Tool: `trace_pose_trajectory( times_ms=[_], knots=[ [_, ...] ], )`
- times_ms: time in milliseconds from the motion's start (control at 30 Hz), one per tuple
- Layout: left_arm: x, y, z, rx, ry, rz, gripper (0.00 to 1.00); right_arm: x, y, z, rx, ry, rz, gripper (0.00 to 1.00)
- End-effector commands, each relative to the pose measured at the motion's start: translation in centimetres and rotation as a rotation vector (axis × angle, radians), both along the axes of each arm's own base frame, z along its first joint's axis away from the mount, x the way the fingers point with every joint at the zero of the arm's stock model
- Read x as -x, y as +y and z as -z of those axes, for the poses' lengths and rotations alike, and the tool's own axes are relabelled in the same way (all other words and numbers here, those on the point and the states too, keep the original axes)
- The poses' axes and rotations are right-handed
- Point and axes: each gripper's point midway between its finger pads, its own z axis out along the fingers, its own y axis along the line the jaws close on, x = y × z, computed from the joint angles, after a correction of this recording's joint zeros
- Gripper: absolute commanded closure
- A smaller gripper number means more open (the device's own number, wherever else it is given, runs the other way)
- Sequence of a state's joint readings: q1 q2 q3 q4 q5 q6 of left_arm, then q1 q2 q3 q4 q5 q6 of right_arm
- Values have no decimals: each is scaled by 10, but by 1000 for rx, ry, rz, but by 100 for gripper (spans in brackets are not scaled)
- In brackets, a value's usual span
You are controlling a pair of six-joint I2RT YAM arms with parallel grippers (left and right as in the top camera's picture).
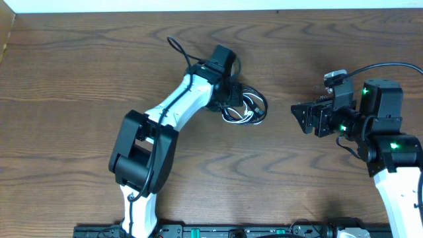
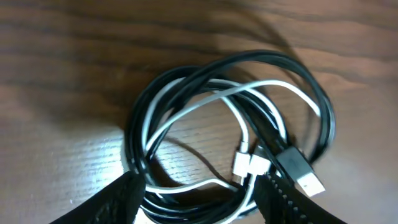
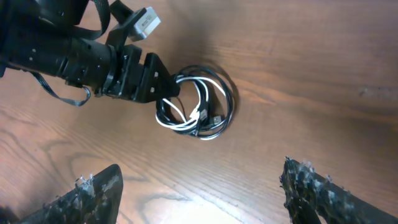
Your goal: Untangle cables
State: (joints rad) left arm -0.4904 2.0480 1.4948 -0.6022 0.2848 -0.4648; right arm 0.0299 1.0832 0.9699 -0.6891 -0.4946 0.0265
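The place reads as a robotics lab bench: a wood-grain table [image 1: 59,92] with a left arm [image 1: 178,102] and a right arm [image 1: 395,149], white and black, at a black rail [image 1: 218,231] along its near edge, and cables [image 1: 250,109] coiled on it.

I work over a dark brown tabletop [image 1: 66,79] with a bold, wavy wood grain running across its width. Along its far edge lies a pale, whitish strip [image 1: 198,5], and a tan surface [image 1: 5,33] borders the far left corner. A soft glare patch [image 2: 93,155] brightens the wood, which has a slight sheen.
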Motion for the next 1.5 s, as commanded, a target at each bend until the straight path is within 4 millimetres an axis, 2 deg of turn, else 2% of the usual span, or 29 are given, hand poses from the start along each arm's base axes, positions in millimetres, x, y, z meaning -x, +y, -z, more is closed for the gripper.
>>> trace_pose_trajectory(
  times_ms=[0, 167, 367, 567, 600, 700, 833, 967, 1100, 1200, 1233, 1267, 1367, 1467],
  knots=[
    [-6, 5, 2, -90, -23, -165, 40, 0, 0, -3, -17, 11, 9, 22],
    [4, 9, 9, -175, -19, -275, 50, 1, 0, -1, -17, 19, 13, 24],
    [4, 14, 32, -242, -18, -398, 53, 3, 0, 7, -16, 39, 13, 25],
    [3, 12, 52, -251, -3, -407, 58, 6, 0, 10, -15, 56, 13, 25],
    [3, 12, 54, -254, -1, -407, 63, 6, 0, 10, -15, 58, 13, 26],
    [2, 12, 54, -251, -5, -407, 90, 6, 0, 10, -15, 57, 14, 25],
    [-3, 9, 47, -242, -30, -373, 93, 6, 0, 10, -15, 57, 14, 25],
    [-9, 3, 11, -210, -102, -274, 93, 4, 0, 16, -21, 83, 21, 25],
    [-5, -18, -57, -62, -187, -135, 93, -2, 0, 27, -52, 145, 58, 25],
    [9, -35, -105, 76, -224, -26, 92, -7, 6, 35, -92, 186, 61, 26],
    [18, -43, -127, 146, -238, 29, 93, -10, 12, 36, -114, 191, 36, 26],
    [24, -47, -139, 186, -246, 64, 92, -12, 16, 37, -128, 191, 17, 27],
    [40, -58, -165, 279, -258, 154, 93, -18, 26, 40, -156, 197, -8, 27],
    [53, -67, -177, 350, -241, 219, 93, -24, 34, 46, -168, 208, -14, 27]
  ],
)
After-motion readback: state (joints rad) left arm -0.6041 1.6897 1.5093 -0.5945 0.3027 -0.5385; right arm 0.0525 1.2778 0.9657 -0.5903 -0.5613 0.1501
